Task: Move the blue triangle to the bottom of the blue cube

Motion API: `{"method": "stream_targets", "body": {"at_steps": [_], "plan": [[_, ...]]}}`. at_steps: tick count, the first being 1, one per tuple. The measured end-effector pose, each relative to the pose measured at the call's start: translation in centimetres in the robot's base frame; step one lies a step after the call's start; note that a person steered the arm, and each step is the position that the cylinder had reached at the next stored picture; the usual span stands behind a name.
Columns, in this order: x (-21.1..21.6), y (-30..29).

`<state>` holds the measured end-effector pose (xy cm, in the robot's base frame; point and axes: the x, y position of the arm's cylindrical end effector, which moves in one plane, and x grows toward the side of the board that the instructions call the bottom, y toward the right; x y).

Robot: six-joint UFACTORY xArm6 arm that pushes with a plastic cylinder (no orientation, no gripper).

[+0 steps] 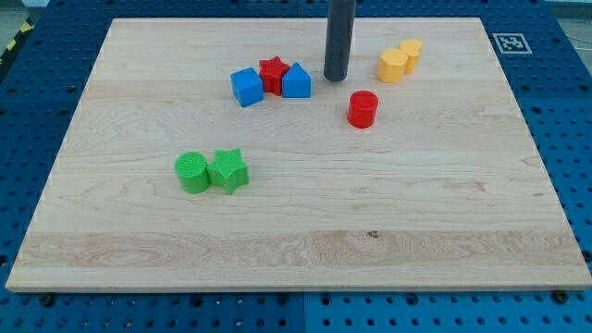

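Blue triangle, blue cube: two blues; my tip beside.

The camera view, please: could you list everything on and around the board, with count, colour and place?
blue cube: one, blue, upper middle, left of the red star.
red star: one, red, between the two blue blocks.
blue triangle: one, blue, right of the star.
red cylinder: one, red, right of centre.
yellow blocks: two, yellow, touching, upper right.
green cylinder: one, green, lower left.
green star: one, green, touching the cylinder's right.
wooden board: one, pale wood.
marker tag: one, black-and-white, top right corner.
my tip: one, dark, just right of the blue triangle.
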<state>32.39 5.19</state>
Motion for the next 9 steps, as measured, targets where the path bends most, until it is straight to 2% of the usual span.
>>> {"method": "stream_targets", "body": {"at_steps": [5, 6, 7, 9], "plan": [[2.4, -8.7], [2.6, -9.0], [2.6, -5.6], [4.3, -8.4]]}}
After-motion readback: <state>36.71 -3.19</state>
